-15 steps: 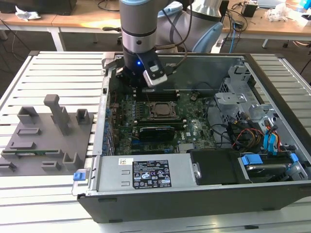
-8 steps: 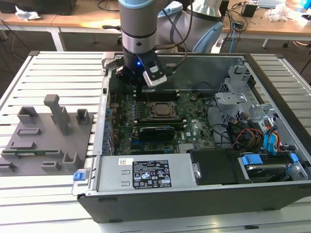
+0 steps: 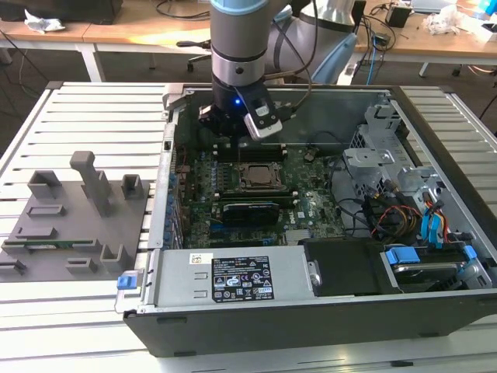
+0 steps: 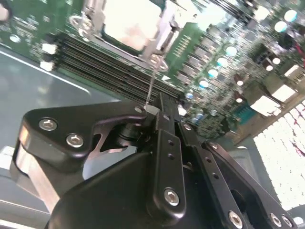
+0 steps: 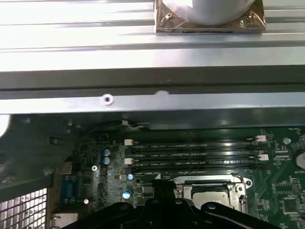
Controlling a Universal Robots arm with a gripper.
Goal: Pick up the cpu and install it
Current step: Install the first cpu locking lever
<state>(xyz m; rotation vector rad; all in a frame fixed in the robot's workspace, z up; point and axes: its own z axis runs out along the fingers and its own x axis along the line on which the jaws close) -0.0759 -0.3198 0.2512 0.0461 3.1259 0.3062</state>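
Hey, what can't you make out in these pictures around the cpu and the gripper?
- The cpu: glare whitens its top in the second wrist view; seating unclear.
- Socket frame: the gripper covers part of it in the first wrist view.
- Motherboard: the arm hides part of it in the exterior view.

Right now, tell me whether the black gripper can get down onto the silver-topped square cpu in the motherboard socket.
Probably yes: the gripper hangs inside the open case, beside the cpu, with nothing covering the chip's top.
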